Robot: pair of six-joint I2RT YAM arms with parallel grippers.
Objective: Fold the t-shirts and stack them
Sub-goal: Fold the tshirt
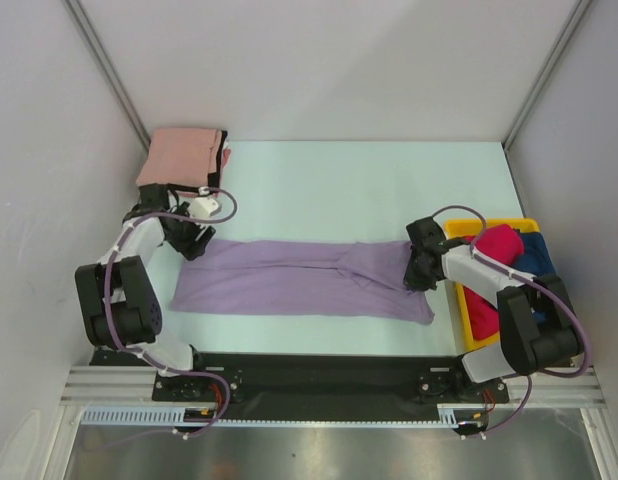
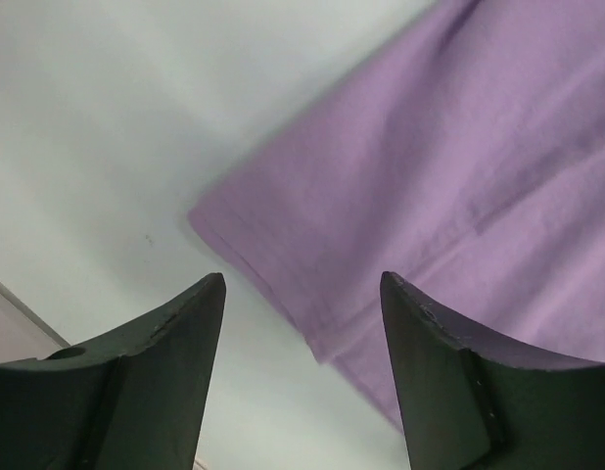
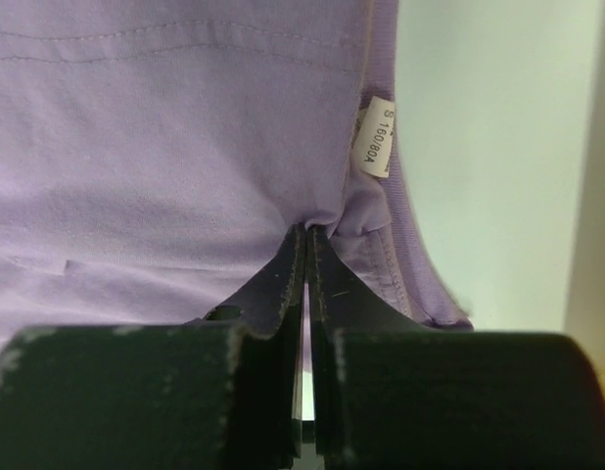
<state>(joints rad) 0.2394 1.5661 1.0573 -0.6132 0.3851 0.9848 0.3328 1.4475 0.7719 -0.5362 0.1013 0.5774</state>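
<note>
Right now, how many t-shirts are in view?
6: lavender cloth shirt centre, folded salmon pink shirt far left with a black and a red shirt under it, red shirt and dark blue shirt in yellow plastic bin; others may hide.

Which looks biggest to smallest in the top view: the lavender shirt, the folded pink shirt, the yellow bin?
1. lavender shirt, clearly largest.
2. yellow bin, though the right arm hides part of it.
3. folded pink shirt, smallest, but it lies farthest back.

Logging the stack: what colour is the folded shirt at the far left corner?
Salmon pink; the folded shirt shows best in the top external view.
</note>
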